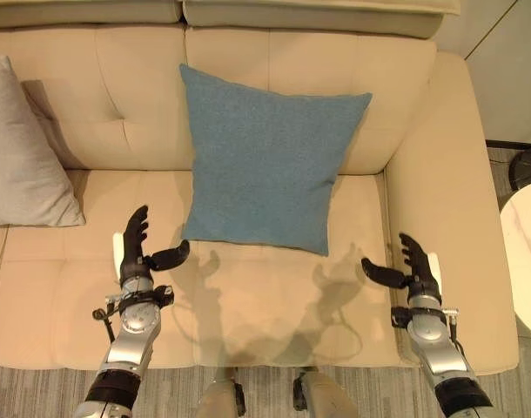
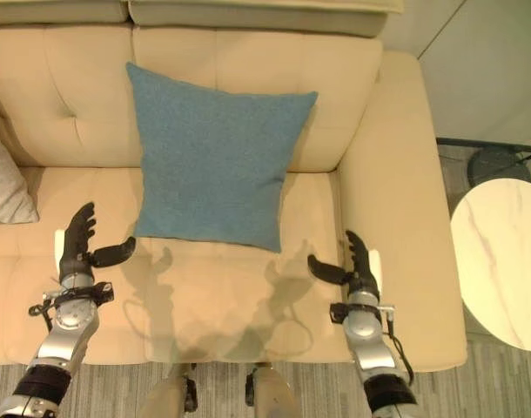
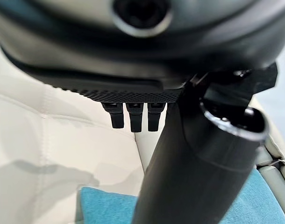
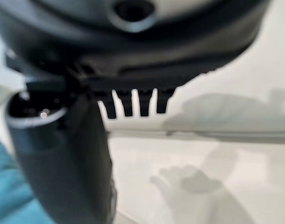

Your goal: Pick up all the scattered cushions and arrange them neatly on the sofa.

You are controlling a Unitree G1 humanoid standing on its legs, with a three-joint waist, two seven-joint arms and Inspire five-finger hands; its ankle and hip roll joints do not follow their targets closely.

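Note:
A blue cushion (image 1: pixel 265 157) leans upright against the backrest of the beige sofa (image 1: pixel 283 300), right of the seam between two seats. A grey cushion (image 1: pixel 22 152) leans at the sofa's left end. My left hand (image 1: pixel 137 248) hovers open over the seat, left of the blue cushion's lower left corner, thumb pointing toward it. My right hand (image 1: pixel 413 266) is open over the seat near the right armrest, below and right of the blue cushion. Neither hand touches a cushion. A strip of blue cushion (image 3: pixel 110 205) lies past the left hand's thumb.
The sofa's right armrest (image 1: pixel 448 200) stands beside my right hand. A round white side table (image 2: pixel 500 261) sits on the floor to the sofa's right, with a dark round base (image 1: pixel 527 170) behind it. Striped grey floor (image 1: pixel 39 392) runs along the sofa's front.

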